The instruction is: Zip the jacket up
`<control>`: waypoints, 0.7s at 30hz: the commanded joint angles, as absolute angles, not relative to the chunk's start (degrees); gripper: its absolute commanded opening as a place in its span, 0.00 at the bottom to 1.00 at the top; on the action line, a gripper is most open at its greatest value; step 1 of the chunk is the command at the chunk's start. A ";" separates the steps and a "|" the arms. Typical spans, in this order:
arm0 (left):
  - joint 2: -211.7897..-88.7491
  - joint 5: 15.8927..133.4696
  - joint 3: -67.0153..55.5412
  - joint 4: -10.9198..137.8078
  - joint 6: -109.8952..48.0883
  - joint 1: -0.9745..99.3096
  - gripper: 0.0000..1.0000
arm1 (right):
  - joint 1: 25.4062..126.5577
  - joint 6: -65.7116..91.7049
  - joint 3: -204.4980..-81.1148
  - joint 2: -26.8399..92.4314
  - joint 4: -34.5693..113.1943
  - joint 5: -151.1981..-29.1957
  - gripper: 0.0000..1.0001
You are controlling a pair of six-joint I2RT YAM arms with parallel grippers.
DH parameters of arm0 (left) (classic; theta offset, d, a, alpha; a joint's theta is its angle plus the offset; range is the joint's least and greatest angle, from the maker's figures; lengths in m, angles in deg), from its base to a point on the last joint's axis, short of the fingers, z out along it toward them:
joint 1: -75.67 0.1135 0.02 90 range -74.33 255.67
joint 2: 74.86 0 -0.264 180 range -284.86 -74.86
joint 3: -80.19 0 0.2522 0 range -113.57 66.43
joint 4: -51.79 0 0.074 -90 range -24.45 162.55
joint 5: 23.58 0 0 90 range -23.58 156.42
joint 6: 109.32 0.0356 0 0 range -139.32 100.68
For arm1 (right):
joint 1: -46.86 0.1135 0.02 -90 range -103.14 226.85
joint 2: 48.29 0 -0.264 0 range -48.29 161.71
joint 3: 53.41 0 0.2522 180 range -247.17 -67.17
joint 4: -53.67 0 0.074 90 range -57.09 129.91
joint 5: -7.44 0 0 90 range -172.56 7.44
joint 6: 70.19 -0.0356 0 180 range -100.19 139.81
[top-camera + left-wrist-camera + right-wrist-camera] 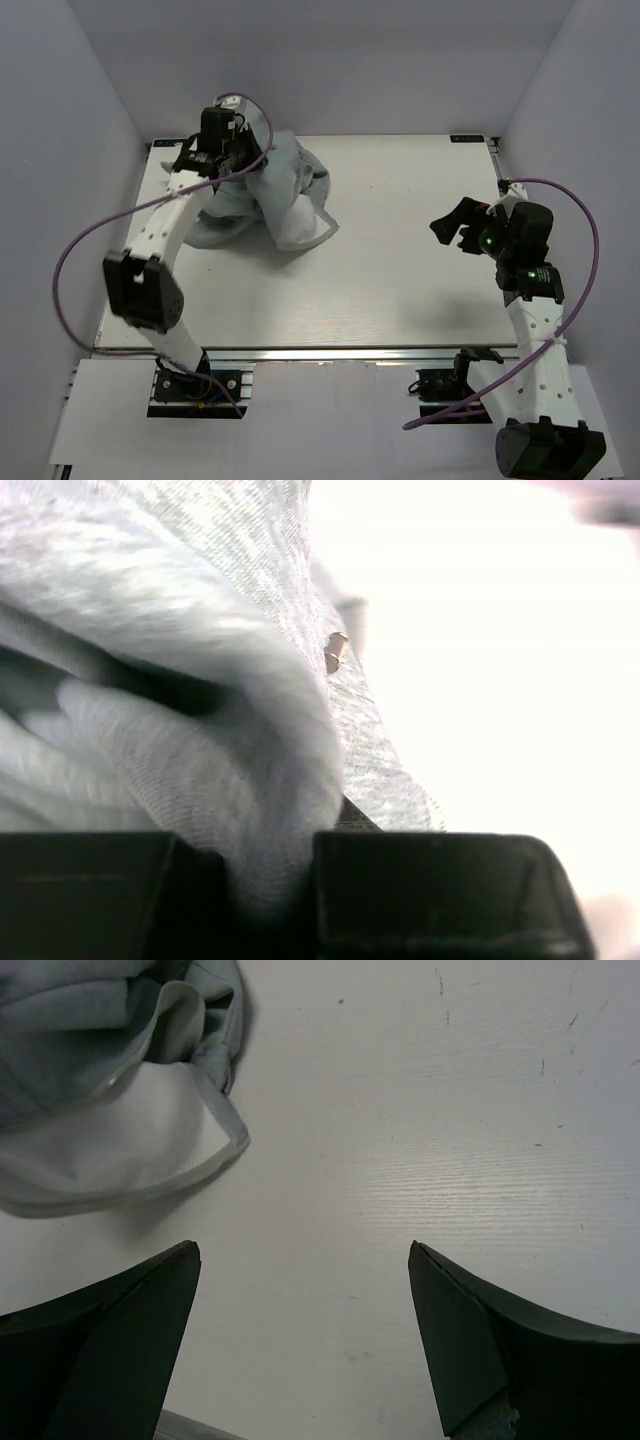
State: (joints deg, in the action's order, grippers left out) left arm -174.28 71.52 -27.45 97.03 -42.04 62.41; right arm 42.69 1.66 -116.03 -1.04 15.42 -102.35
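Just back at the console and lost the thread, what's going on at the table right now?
The left pincer is at the far left of the table, shut on a fold of the jacket. The jacket sits in a crumpled heap, not laid out flat. The right pincer hangs open over a bare part of the table on the right, well apart from the fabric. The front zipper cannot be made out in the heap, so the zipping looks not yet begun.

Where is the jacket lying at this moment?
In the top view the jacket lies crumpled at the far left of the table, under the left gripper, which pinches a fold of it.
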 commanded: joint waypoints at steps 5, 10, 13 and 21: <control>-141.79 93.98 -17.26 75.85 -47.17 57.30 0.00 | 42.64 2.23 -115.87 -4.42 19.34 -104.44 0.89; -139.90 92.45 -10.39 78.27 -48.77 57.21 0.00 | 42.55 1.53 -114.72 -5.22 19.96 -102.77 0.89; -141.74 94.27 -3.66 79.53 -50.52 57.21 0.54 | 42.64 1.09 -114.20 -5.13 19.87 -102.34 0.89; -145.09 87.48 4.38 90.12 -48.69 57.21 0.98 | 42.55 0.56 -113.05 -1.80 20.31 -103.91 0.89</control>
